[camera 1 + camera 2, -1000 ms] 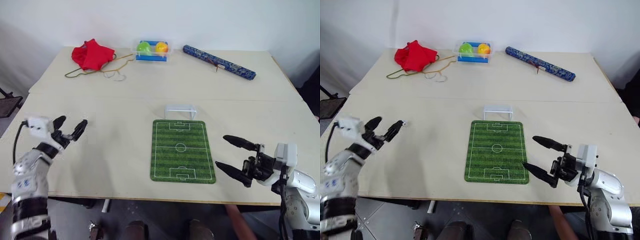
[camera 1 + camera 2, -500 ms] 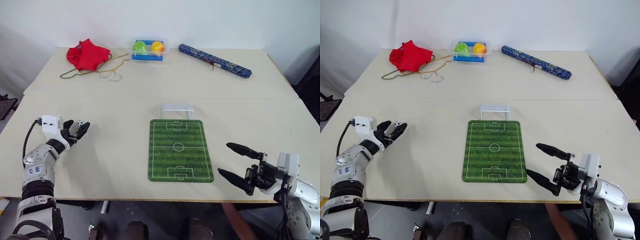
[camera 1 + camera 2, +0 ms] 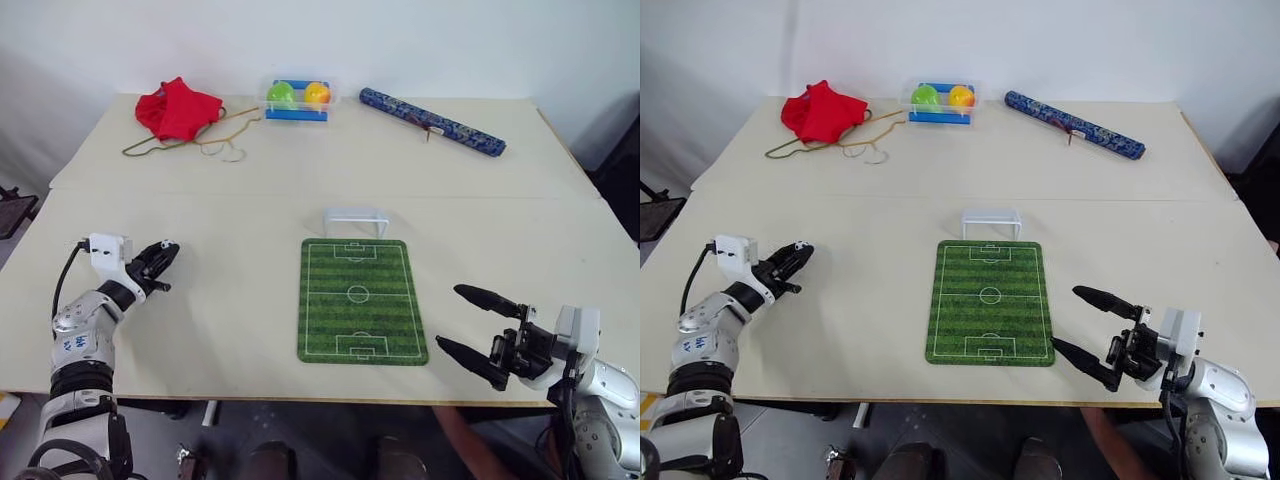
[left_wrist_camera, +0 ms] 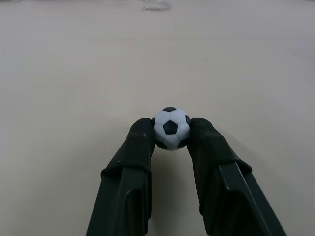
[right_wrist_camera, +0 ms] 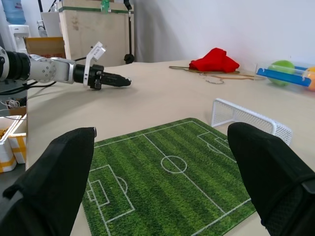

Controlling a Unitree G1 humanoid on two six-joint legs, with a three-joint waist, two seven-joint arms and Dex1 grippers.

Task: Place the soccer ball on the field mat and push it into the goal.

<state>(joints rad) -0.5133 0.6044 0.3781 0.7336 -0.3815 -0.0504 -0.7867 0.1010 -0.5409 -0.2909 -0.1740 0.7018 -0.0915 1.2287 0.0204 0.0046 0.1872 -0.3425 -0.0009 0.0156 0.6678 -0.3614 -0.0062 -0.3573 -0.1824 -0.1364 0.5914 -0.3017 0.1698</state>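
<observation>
Soccer ball (image 4: 170, 128) sits pinched between my left gripper's (image 3: 160, 262) two fingertips, close to the table's (image 3: 230, 330) left edge and low over the bare top, well apart from the field mat (image 3: 361, 298). I read this as the pickup step: the ball is clamped but not yet carried. My right gripper (image 3: 478, 326) hangs with its fingers spread wide and nothing between them, off the mat's near right corner by the table's near edge.

Next I judge the ball needs lifting a little and carrying rightward across open tabletop to the mat, then a gentle release so it does not roll. Nothing lies between the left gripper and the mat, so that path is free. The goal (image 3: 355, 221) stands just past the mat's far edge, mouth toward the mat.

Along the table's far edge lie a red cloth (image 3: 178, 107), a clear box (image 3: 298, 98) and a blue patterned roll (image 3: 432, 122), all well clear.
</observation>
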